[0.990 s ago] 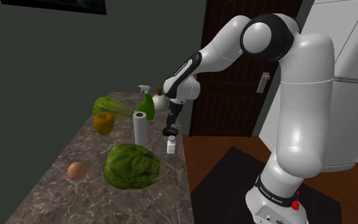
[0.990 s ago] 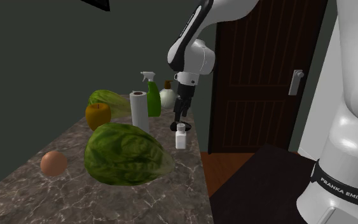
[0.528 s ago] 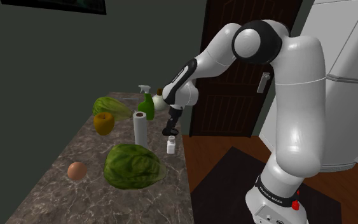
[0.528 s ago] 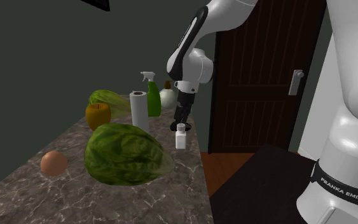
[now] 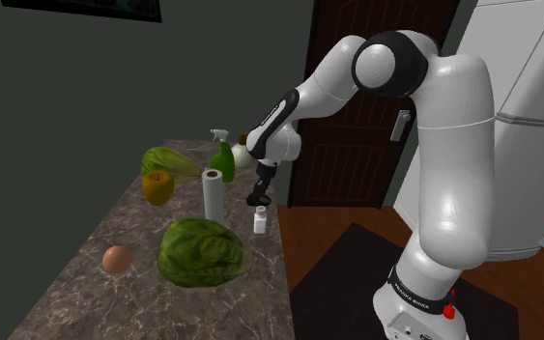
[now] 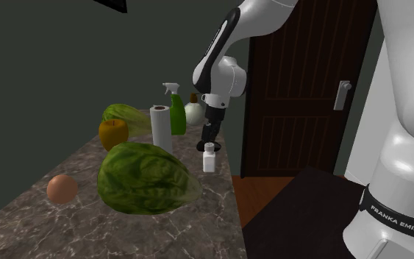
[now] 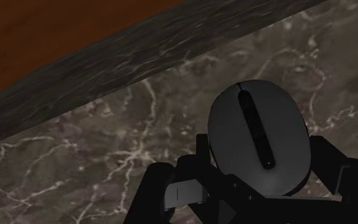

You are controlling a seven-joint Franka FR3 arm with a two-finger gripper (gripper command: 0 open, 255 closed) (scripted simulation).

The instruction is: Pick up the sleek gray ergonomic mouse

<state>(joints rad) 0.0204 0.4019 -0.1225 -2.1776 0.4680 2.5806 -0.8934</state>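
A smooth gray mouse (image 7: 258, 137) with a dark centre strip lies on the dark marble counter (image 7: 107, 165), close to its edge. My gripper (image 7: 261, 147) reaches down over it, and the black fingers (image 7: 204, 149) press against both of its sides. In the shoulder view the gripper (image 5: 258, 199) is low on the counter near the far right corner, just behind a small white bottle (image 5: 259, 221). The second exterior view shows the gripper (image 6: 207, 142) at the same spot, with the mouse showing as a dark oval under the fingers.
The small white bottle (image 6: 209, 157) stands right beside the hand. A paper towel roll (image 5: 212, 194), a green spray bottle (image 5: 223, 158), a yellow pepper (image 5: 157, 186), a large green cabbage (image 5: 200, 251) and a brown egg (image 5: 117, 258) share the counter. A dark door (image 5: 357, 145) stands behind.
The arm's upper links swung to the shoulder view's left and the hand settled a little lower. The fingers have come together onto the mouse's sides.
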